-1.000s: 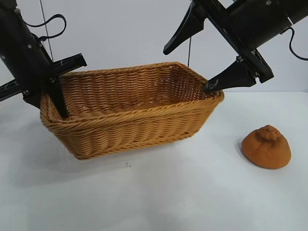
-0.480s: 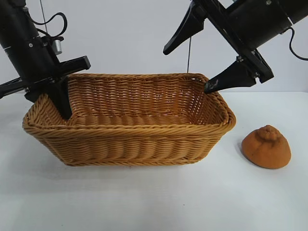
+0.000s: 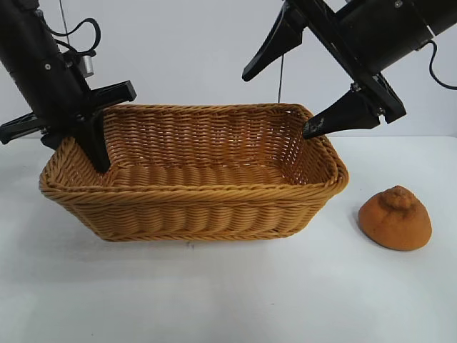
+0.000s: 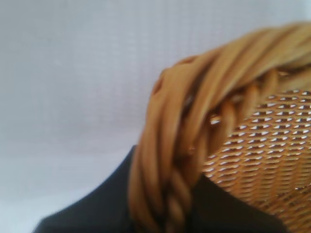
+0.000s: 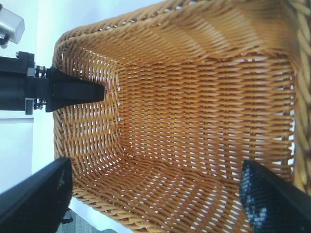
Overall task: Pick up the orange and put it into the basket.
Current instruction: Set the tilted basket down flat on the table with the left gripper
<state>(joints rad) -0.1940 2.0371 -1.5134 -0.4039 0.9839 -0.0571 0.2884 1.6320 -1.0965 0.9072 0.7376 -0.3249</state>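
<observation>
The left gripper (image 3: 91,136) is clamping the basket (image 3: 193,207) rim at its left end. The right gripper (image 3: 289,78) is hanging wide open, empty, above the basket's right end. The orange (image 3: 395,218) is lying on the table (image 3: 235,293) right of the basket; pickup is not yet begun.

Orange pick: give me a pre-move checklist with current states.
1. Orange reachable: ok, it sits alone on the table to the right of the basket, nothing on or against it.
2. Right gripper free for the pick: ok, open wide and empty, above the basket's right end.
3. Right gripper over the orange: not ok, it is above the basket rather than the fruit.
4. Basket steady: ok, left gripper is clamped on the left rim, one finger inside and one outside.
5. Basket ready to receive: ok, the right wrist view shows only bare weave inside.
</observation>
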